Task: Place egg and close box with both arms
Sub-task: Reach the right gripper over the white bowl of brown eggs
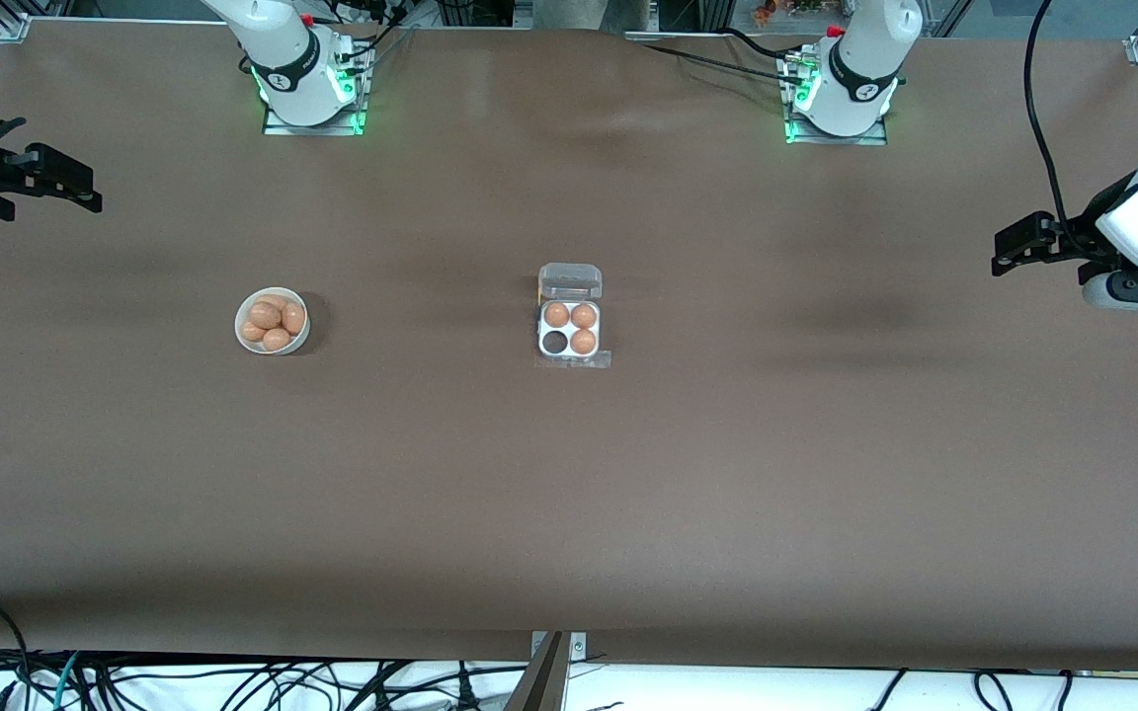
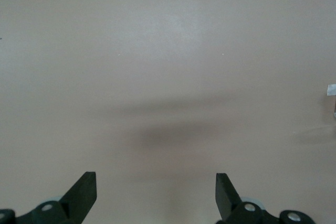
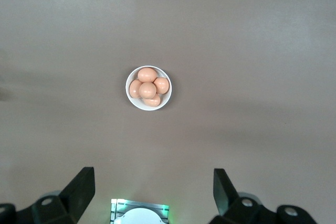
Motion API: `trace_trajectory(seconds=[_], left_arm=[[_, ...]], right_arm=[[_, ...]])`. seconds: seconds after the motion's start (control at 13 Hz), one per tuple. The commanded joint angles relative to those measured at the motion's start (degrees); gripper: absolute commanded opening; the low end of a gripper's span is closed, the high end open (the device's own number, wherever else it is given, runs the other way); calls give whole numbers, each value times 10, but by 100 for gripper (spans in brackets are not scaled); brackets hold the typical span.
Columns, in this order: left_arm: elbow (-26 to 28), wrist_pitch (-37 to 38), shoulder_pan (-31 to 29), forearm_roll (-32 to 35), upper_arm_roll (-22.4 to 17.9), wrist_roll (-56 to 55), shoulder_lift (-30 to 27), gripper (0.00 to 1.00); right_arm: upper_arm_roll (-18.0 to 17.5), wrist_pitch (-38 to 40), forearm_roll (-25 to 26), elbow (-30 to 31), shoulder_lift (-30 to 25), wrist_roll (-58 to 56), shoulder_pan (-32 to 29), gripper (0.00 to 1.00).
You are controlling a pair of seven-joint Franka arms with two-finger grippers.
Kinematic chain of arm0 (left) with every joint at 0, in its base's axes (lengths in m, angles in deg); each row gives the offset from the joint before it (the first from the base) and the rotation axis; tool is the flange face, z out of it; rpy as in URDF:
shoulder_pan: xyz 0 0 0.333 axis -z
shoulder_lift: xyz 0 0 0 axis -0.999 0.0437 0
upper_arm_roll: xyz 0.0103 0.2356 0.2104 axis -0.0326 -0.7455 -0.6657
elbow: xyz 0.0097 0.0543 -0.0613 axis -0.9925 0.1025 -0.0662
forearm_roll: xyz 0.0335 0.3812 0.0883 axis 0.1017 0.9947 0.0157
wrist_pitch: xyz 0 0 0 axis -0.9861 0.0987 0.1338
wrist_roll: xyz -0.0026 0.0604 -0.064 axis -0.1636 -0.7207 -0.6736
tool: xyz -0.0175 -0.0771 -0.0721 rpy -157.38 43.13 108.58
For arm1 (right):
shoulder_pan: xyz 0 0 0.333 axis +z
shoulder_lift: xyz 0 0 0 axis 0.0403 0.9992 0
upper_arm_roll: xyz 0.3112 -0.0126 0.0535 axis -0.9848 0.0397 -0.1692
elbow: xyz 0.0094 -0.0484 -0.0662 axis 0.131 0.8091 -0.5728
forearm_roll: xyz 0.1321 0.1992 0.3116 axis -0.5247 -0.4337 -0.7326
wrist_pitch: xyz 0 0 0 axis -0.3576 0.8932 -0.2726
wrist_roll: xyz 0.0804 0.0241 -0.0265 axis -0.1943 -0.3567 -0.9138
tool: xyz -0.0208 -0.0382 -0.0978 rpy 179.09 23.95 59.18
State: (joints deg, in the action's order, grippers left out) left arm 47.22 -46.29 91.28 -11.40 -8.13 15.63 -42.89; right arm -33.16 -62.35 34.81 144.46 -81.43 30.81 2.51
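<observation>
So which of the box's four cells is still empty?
In the box, the dark cell nearest the front camera, toward the right arm's end; the other three cells each hold a brown egg.

light: even, overhead | shadows: soft smudges on table (image 1: 688, 474) | wrist views: perhaps slightly hazy

Robot lab, 2 bolted arm bases (image 1: 312, 84), loose cables (image 1: 233, 686) (floor)

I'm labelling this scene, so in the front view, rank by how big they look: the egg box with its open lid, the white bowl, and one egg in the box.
1. Egg box, lid open.
2. White bowl, somewhat smaller.
3. One egg in the box, clearly smallest.
</observation>
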Motion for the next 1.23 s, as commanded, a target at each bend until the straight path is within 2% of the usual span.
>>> trace_trajectory(seconds=[0.0,0.46,0.62,0.85,1.15], left_arm=[[-15,6,0,14,1,4,6,100],[-16,6,0,14,1,4,10,100],[-16,6,0,14,1,4,11,100],[-16,6,0,14,1,4,11,100],[-16,6,0,14,1,4,11,100]], right_arm=[[-1,-3,-9,5,-5,-8,0,100],[2,-8,-28,16,6,-11,1,100],[1,-70,-30,86,2,-6,1,100],[-2,-204,-30,199,4,2,2,100],[-2,-373,-30,310,38,30,16,99]])
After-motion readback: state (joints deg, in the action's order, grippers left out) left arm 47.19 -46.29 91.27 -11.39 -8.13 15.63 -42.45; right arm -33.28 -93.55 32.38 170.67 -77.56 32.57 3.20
